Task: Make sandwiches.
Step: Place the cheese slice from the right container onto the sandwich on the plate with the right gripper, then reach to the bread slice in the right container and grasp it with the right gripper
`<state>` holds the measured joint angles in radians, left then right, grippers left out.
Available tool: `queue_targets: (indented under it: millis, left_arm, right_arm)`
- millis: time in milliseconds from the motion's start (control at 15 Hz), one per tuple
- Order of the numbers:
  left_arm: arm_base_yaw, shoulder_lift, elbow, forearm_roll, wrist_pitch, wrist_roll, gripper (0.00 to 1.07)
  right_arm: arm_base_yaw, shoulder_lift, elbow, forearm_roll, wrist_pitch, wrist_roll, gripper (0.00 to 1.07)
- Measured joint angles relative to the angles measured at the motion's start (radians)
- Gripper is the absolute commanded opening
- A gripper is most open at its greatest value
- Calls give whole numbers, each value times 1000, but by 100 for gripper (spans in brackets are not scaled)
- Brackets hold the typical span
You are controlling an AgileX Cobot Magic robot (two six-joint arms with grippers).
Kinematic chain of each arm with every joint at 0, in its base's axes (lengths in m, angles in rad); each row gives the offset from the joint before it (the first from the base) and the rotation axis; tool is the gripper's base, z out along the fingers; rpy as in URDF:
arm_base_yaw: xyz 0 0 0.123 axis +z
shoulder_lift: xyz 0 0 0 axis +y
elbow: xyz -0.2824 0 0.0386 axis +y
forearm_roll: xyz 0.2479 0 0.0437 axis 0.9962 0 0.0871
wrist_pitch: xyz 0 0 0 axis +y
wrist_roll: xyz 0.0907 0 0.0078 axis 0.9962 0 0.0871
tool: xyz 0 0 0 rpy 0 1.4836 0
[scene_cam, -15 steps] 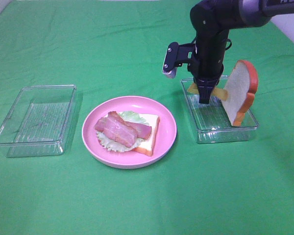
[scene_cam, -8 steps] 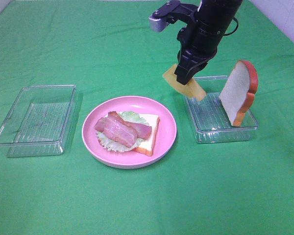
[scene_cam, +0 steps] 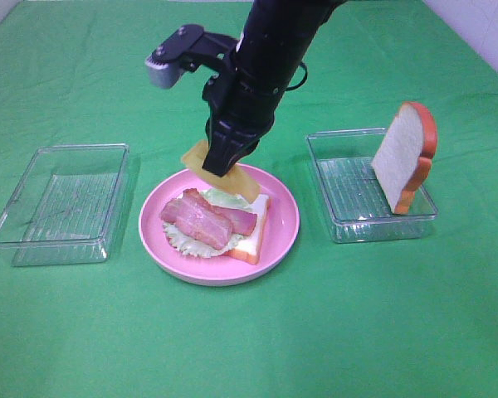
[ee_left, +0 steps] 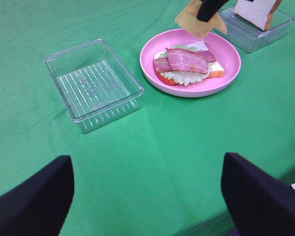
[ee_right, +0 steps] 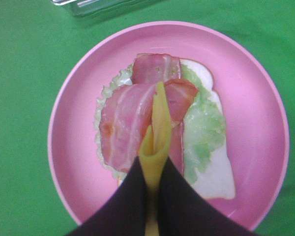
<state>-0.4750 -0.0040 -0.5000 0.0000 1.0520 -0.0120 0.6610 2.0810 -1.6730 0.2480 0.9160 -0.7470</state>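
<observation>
On the pink plate (scene_cam: 284, 222) lies the open sandwich: a white bread slice (scene_cam: 252, 239), a lettuce leaf (scene_cam: 226, 197) and bacon strips (scene_cam: 203, 217) on top. My right gripper (scene_cam: 222, 162) hangs just above the plate's far side, shut on a yellow cheese square (scene_cam: 244, 182). In the right wrist view the cheese (ee_right: 160, 123) is pinched edge-on between the dark fingers (ee_right: 130, 196), directly over the bacon (ee_right: 125, 123). A second bread slice (scene_cam: 402, 153) stands upright in the right clear container (scene_cam: 349, 199). My left gripper (ee_left: 145, 162) is open and empty, well short of the plate (ee_left: 226, 73).
An empty clear container (scene_cam: 62, 199) sits left of the plate on the green cloth. The right arm's black body reaches down over the far middle of the table.
My right gripper has lifted the cheese out of the right container and carried it leftward to above the plate. The left arm has not moved.
</observation>
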Motion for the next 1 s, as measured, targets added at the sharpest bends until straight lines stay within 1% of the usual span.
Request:
queue_targets:
  millis: [67, 133, 267, 333, 467, 600, 667, 800, 867, 933, 1000]
  left_arm:
    - [0, 0, 0, 0, 0, 0, 78]
    - [0, 0, 0, 0, 0, 0, 78]
    - [0, 0, 0, 0, 0, 0, 78]
    - [0, 0, 0, 0, 0, 0, 78]
    - [0, 0, 0, 0, 0, 0, 78]
    - [0, 0, 0, 0, 0, 0, 78]
    - [0, 0, 0, 0, 0, 0, 78]
    - [0, 0, 0, 0, 0, 0, 78]
    - [0, 0, 0, 0, 0, 0, 78]
    - [0, 0, 0, 0, 0, 0, 78]
    - [0, 0, 0, 0, 0, 0, 78]
  right_arm:
    - [15, 29, 0, -28, -17, 0, 22]
    - [22, 45, 0, -34, -27, 0, 28]
    - [36, 94, 0, -42, -40, 7, 49]
    - [41, 102, 0, -17, -43, 10, 56]
    - [44, 102, 0, 18, -67, 24, 63]
    - [44, 87, 0, 10, -93, 94, 79]
    - [44, 69, 0, -8, -96, 137, 81]
    - [44, 37, 0, -56, -102, 217, 82]
    - [44, -12, 0, -169, -101, 336, 82]
    - [43, -27, 0, -198, -100, 364, 82]
    - [38, -60, 0, -264, -94, 429, 82]
